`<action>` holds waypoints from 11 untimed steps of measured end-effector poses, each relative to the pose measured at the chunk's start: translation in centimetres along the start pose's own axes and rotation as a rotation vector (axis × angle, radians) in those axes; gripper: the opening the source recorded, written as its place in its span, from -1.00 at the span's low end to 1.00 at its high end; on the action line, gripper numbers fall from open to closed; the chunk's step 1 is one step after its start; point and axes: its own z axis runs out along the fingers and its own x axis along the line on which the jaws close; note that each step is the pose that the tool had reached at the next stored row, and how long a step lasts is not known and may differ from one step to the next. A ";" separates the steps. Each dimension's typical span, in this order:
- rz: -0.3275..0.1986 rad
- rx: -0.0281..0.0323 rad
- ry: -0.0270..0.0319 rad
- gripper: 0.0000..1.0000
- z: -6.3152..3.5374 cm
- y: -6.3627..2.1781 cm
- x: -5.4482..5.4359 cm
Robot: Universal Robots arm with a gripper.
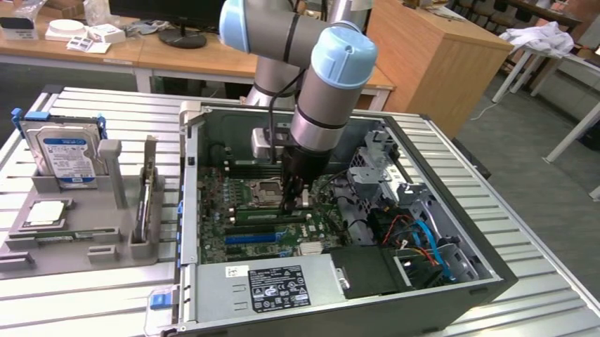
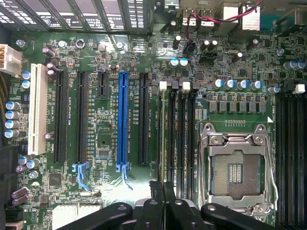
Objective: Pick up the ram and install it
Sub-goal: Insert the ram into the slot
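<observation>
My gripper (image 1: 296, 202) is down inside the open computer case, just beside the CPU socket (image 1: 265, 189). In the wrist view its black fingers (image 2: 158, 191) are pressed together over the near end of the black memory slots (image 2: 178, 139), next to the socket (image 2: 237, 165). A narrow green strip (image 1: 267, 218) runs along the board right under the fingers; I cannot tell whether it is the ram seated in a slot. Another long thin stick (image 1: 148, 193) stands on edge in the grey tray (image 1: 80, 249) outside the case.
The tray at the exterior view's left also holds a blue-labelled hard drive (image 1: 66, 151) and a CPU chip (image 1: 45, 214). Case walls (image 1: 187, 210) ring the motherboard. A drive cage (image 1: 380, 165) and cables (image 1: 422, 242) crowd the exterior view's right. A blue expansion slot (image 2: 123, 120) and black ones lie beside the memory slots.
</observation>
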 end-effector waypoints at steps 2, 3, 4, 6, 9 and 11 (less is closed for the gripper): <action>0.000 0.0000 0.0000 -0.76 0.00 0.00 0.0; 0.000 0.0001 -0.0002 -0.76 0.01 0.00 0.0; 0.000 0.0001 -0.0002 -0.76 0.01 0.00 0.0; 0.000 -0.0002 -0.0003 -0.75 0.02 0.00 0.0; 0.000 0.0001 -0.0003 -0.63 0.02 0.00 0.0; 0.000 0.0001 -0.0003 -0.50 0.02 0.00 0.0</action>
